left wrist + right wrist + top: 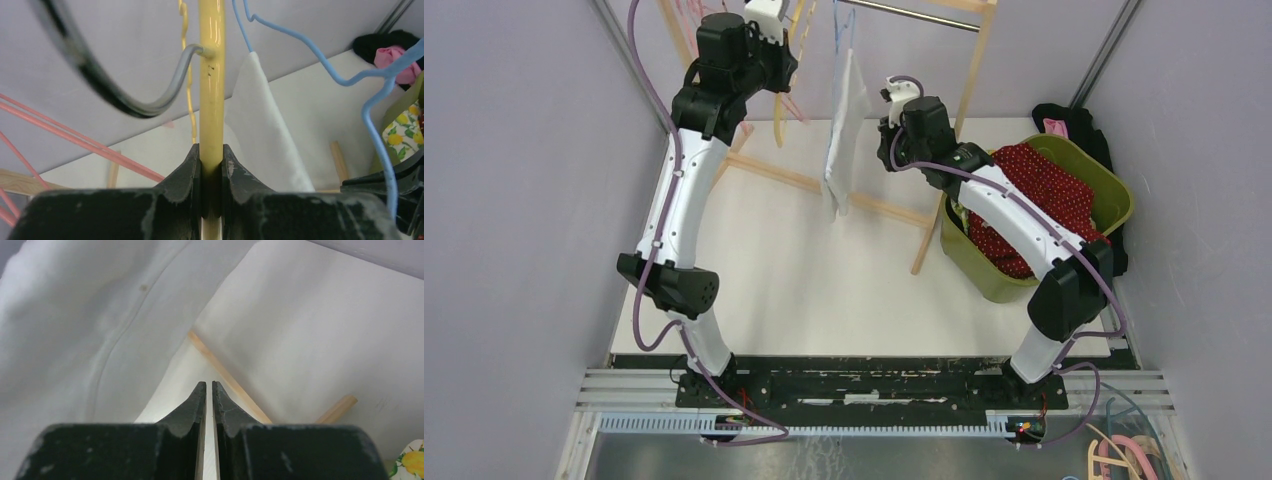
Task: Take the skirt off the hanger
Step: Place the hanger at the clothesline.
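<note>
While one white skirt (844, 135) is hung on one blue hanger (320, 55) at the rack (774, 172) above the counter (824, 290), the left end effector (211, 156) is clamped on one yellow hanger (211, 75). The right end effector (209, 388), just beside the skirt, is nearly closed, with nothing gripped.

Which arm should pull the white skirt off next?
Probably the right. The right gripper is free, jaws shut on nothing, right beside the skirt. The left gripper is busy, clamped on the yellow hanger.
</note>
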Controlling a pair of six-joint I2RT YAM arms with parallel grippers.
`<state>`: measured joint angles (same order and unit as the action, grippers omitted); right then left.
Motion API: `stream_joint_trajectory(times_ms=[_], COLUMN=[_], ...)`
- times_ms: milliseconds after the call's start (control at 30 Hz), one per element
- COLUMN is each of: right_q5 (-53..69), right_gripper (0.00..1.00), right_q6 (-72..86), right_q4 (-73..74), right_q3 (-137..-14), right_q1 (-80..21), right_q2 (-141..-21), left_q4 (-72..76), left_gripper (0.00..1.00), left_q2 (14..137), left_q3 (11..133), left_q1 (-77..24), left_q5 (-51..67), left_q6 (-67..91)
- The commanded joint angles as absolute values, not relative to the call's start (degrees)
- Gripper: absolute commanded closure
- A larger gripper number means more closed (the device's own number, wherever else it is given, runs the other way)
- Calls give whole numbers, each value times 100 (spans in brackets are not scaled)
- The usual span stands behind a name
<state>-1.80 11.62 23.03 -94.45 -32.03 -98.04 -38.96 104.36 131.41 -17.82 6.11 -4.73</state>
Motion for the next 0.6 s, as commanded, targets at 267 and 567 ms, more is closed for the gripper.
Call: stream_joint_trajectory(times_ms=[267,567], right_q5=[-343,-446], right_gripper=[87,87], right_q6=[871,817], right_q4=[2075,2064], right_q3=[-9437,-9491], right_q1=[-3214,-3205], right_q2=[-9593,-9606], left_q4=[-2428,-2325], left_gripper=[97,97], left_q2=[10130,9972], left_q3=[13499,13358], left_q1=[-1836,-1836], left_q5=[850,973], left_q6=[-23,-75])
